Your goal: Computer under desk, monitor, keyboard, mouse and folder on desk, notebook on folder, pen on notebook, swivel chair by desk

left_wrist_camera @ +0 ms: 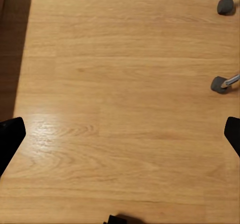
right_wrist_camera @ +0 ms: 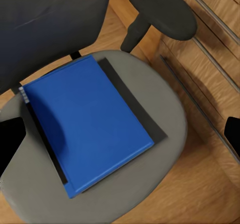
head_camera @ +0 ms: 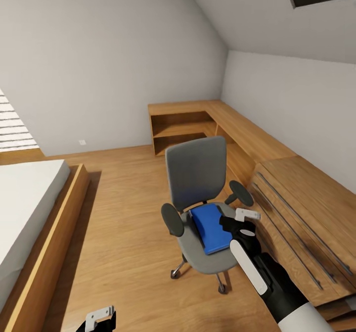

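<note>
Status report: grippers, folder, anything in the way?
Right gripper open above folder. Left gripper open, low over floor. Folder flat on chair seat. Armrest close beside right gripper.

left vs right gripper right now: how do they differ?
Height: the left gripper hangs low beside the base, while the right gripper is up at seat level.
What's below: the left faces bare wood floor with two chair castors at the edge; the right hovers above the blue folder lying on the chair seat.
Shared: both open, fingers spread wide, neither holding nor touching anything.
</note>
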